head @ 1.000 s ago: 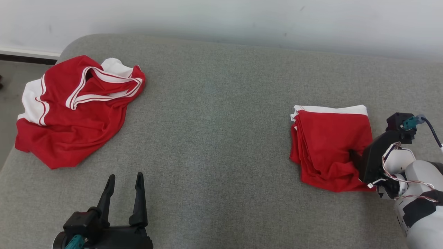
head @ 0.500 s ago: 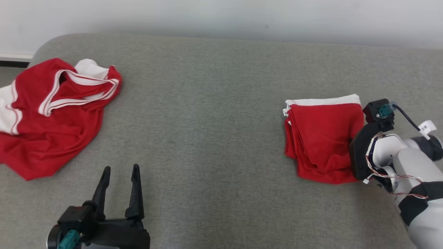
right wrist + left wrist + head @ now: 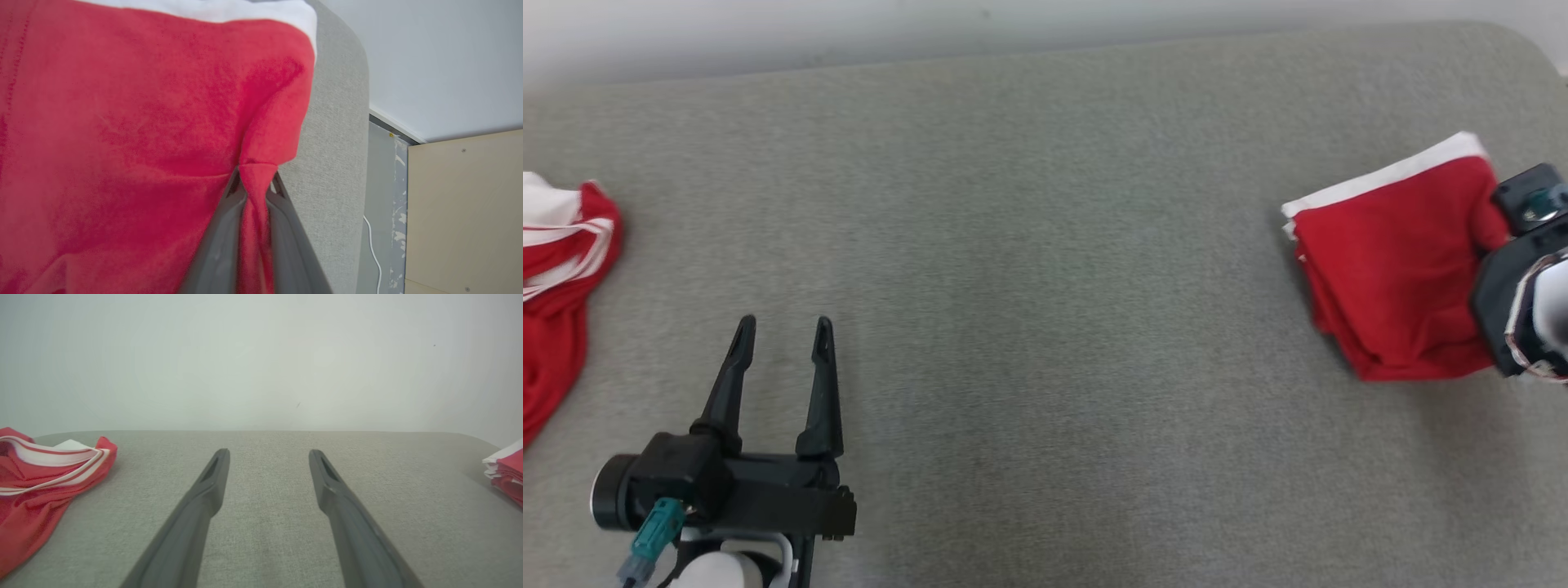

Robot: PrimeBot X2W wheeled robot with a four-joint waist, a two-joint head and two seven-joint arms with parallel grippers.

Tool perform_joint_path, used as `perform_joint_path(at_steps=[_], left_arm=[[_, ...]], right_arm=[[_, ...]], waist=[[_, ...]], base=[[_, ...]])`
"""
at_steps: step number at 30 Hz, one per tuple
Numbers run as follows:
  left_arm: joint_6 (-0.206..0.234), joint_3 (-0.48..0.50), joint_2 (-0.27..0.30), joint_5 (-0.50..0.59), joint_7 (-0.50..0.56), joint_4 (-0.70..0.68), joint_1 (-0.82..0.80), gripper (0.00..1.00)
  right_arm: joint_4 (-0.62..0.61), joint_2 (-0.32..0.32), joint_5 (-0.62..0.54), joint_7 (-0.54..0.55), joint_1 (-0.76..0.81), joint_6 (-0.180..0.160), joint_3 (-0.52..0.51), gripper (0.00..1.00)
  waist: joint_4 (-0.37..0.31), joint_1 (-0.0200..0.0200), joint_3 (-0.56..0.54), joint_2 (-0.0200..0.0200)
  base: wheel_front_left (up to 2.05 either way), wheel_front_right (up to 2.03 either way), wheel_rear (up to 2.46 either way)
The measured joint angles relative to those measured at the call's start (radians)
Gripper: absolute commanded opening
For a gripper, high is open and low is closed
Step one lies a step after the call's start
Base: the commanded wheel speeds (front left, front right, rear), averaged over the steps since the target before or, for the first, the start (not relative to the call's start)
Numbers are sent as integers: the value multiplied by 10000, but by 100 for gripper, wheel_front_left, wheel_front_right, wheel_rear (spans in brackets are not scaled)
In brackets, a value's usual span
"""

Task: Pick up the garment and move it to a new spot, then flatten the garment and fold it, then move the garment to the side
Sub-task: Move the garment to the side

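Two fingers [image 3: 222, 237] of the right claw [image 3: 255, 179] pinch the folded red garment [image 3: 1392, 269].

No readable text, label, brand, number or sign on anything in view.

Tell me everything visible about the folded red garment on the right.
The folded garment is a red, soft, fleecy-looking cloth stacked in several layers, with a white band along its far edge. It lies on the grey cushion near the right end. The right gripper is shut on it, its fingers pinching a bunched fold at the garment's edge.
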Motion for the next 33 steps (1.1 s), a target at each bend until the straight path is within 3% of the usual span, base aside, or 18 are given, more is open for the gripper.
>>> perform_joint_path(at_steps=[7,19,25,28,29,33], left_arm=[[-211,-59,82,389,-2,-610,-489,100],[-357,-291,190,516,-2,-1158,-907,100],[-414,-263,209,516,-2,-1160,-913,100],[-418,-265,199,516,-2,-1139,-913,100],[-418,-228,199,514,-2,-1129,-913,100],[-410,-163,163,495,-2,-1051,-913,100]], right_arm=[[453,-606,-765,-1505,-343,0,-476,0],[1384,-447,-2318,-3043,-715,0,-1918,0],[1536,-192,-2857,-3511,-676,0,-2499,0],[1730,-77,-3173,-3396,-635,0,-2777,62],[1770,-33,-3310,-3333,-606,0,-2834,100],[1739,153,-3618,-3475,-458,0,-3244,100]], waist=[[-759,1,717,0],[-1444,0,1853,0],[-1474,-1,1935,0],[-1426,0,1884,0],[-1410,0,1853,0],[-1320,0,1665,-1]], base=[[0,0,0],[0,0,0],[0,0,0],[0,0,0],[0,0,0],[0,0,0]])
